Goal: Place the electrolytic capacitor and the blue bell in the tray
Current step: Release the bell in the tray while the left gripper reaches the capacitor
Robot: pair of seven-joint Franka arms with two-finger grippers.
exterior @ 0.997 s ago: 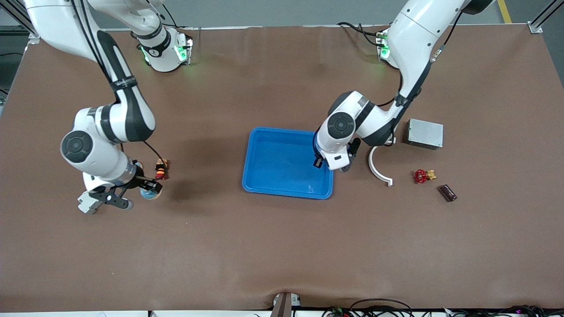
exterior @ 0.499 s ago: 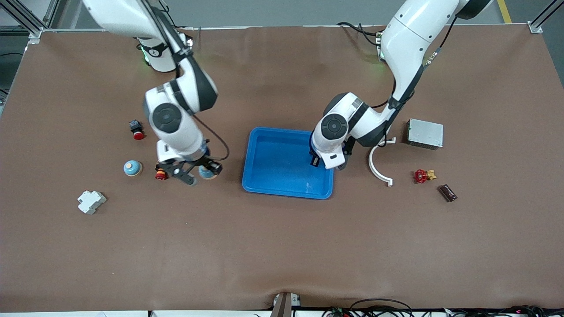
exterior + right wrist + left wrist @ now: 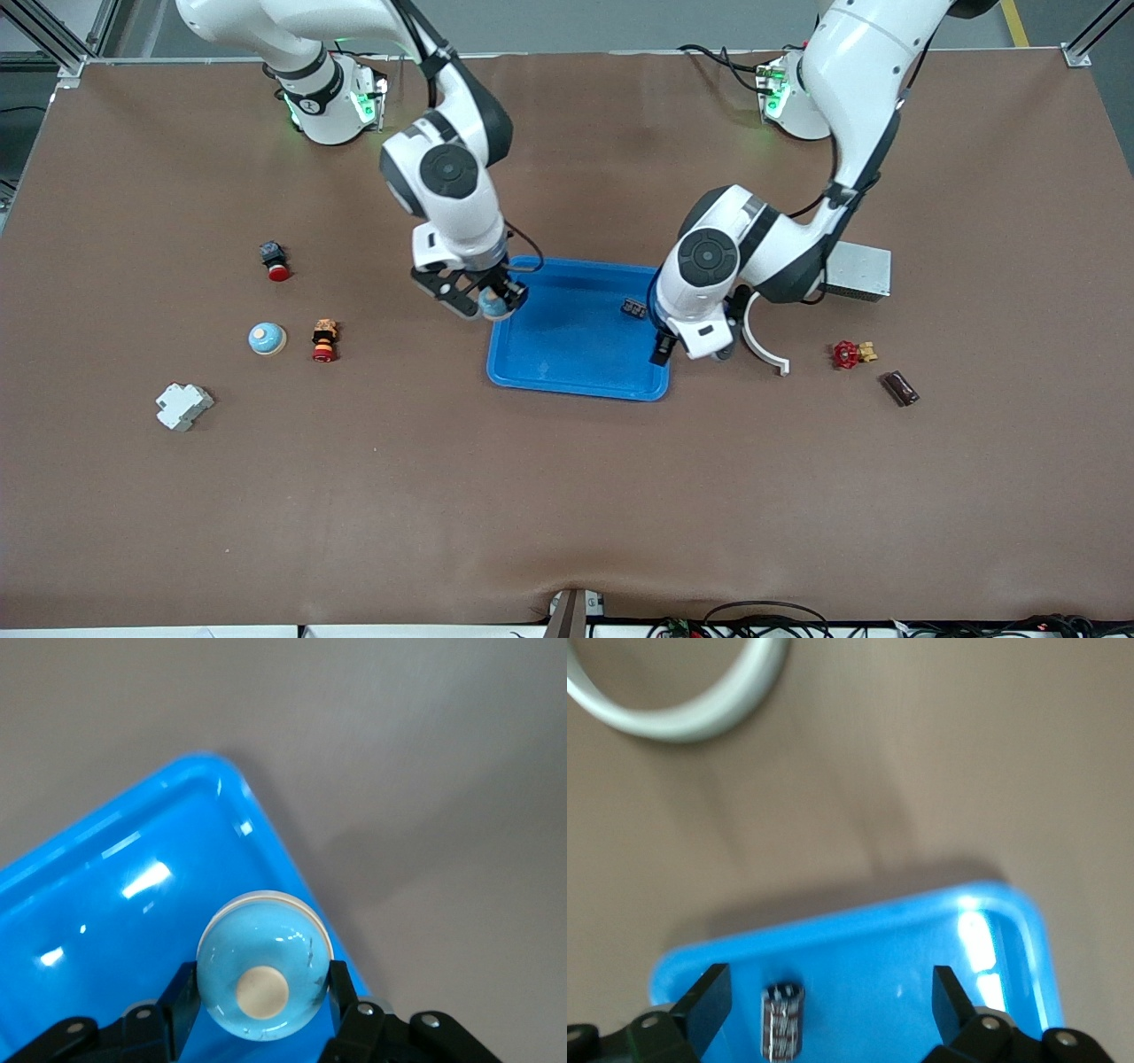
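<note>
The blue tray [image 3: 567,354] lies mid-table. The electrolytic capacitor [image 3: 633,307], a small dark cylinder, rests on the tray floor close to the rim at the left arm's end. My left gripper [image 3: 691,350] hangs open over that rim. In the left wrist view the capacitor [image 3: 782,1019] lies loose on the tray [image 3: 921,939] between the spread fingers of the left gripper [image 3: 828,992]. My right gripper [image 3: 492,304] is shut on a blue bell [image 3: 264,966] over the tray's corner [image 3: 106,904] at the right arm's end.
Toward the left arm's end lie a white curved strip [image 3: 762,341], a grey metal box [image 3: 855,270], a red valve [image 3: 849,354] and a dark brown piece [image 3: 899,388]. Toward the right arm's end lie a second blue bell [image 3: 267,338], a small orange-red piece [image 3: 324,340], a red button [image 3: 275,260] and a white block [image 3: 184,406].
The right arm carried a bell from its end of the table to the tray's corner. The left gripper opened, released the capacitor in the tray and drew back over the rim.
</note>
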